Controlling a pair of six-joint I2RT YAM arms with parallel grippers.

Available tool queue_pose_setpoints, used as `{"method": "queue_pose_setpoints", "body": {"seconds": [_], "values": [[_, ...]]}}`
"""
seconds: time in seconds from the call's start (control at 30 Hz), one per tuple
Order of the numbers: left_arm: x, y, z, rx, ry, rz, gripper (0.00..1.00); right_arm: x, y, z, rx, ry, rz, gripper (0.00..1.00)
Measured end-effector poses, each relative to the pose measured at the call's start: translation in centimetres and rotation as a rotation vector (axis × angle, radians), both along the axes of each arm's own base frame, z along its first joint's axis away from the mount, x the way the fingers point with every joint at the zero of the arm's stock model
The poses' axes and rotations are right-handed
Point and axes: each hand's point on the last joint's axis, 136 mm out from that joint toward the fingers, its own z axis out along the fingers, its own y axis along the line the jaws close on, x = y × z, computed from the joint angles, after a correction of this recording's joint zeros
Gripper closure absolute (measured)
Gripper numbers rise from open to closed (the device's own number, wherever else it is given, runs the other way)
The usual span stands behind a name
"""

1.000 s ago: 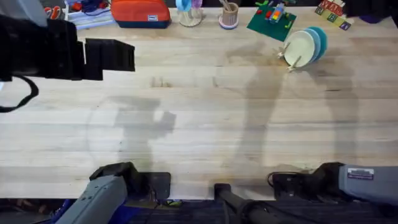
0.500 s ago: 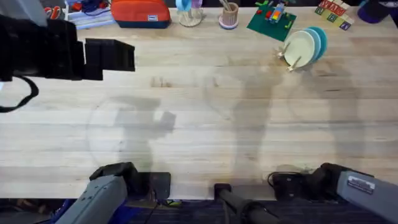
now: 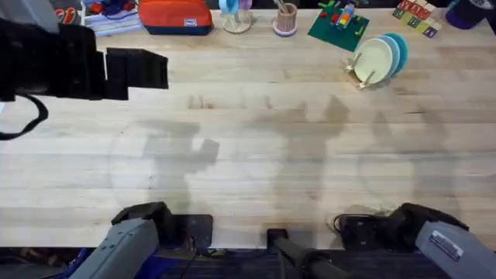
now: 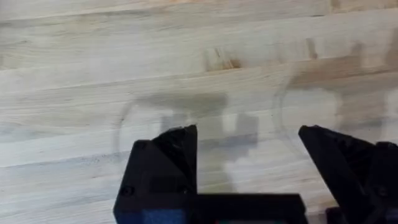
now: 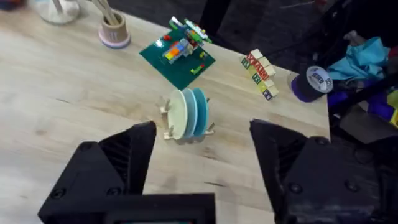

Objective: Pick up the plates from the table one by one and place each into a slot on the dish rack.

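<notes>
A: Pale wood, long planks with grain: the table (image 3: 256, 147), bare across the near and middle stretch.
B: Nearest?
A: Two arm bases at the near edge, left arm (image 3: 128, 240) at the lower left, right arm (image 3: 434, 236) at the lower right.
B: Fingers?
A: Left gripper (image 4: 249, 162): black fingers (image 4: 177, 155) spread wide, nothing between, hanging over bare planks and its own shadow. Right gripper (image 5: 202, 162): also spread wide, empty, raised well back from the rack and facing it.
B: Plates?
A: Standing on edge in the dish rack (image 3: 364, 76), at the far right of the table. Cream plate (image 3: 373, 57) in front, pale blue plate (image 5: 194, 112) just behind it, turquoise plate (image 3: 398, 48) at the back. Packed close together, each upright between thin wooden pegs. Exact slot for each: cannot tell.
B: Around the rack?
A: Green brick baseplate (image 3: 339, 28) with small coloured bricks on top, just beside the rack on the far side. Round wooden pen cup (image 3: 285, 19) further left along the far edge. Row of lettered wooden blocks (image 5: 260, 73) near the far right corner, with a dark roll of tape beyond the blocks.
B: Far left?
A: Orange case (image 3: 175, 15) at the far edge.
</notes>
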Motion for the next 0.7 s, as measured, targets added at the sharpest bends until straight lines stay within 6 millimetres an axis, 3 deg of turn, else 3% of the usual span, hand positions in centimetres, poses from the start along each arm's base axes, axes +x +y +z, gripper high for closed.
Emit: {"method": "queue_pose_setpoints", "body": {"seconds": [0.2,0.43,0.7], "values": [[0.0,0.0,0.0,0.0,0.0,0.0,0.008,-3.4,1.2,0.7,0.065,-0.02,-0.035,0.064],[0.0,0.0,0.0,0.0,0.0,0.0,0.007,-7.9,2.6,-2.1,0.146,0.117,-0.065,0.023],[0.0,0.0,0.0,0.0,0.0,0.0,0.007,-9.7,3.2,-2.7,0.253,0.145,-0.129,0.007]]}}
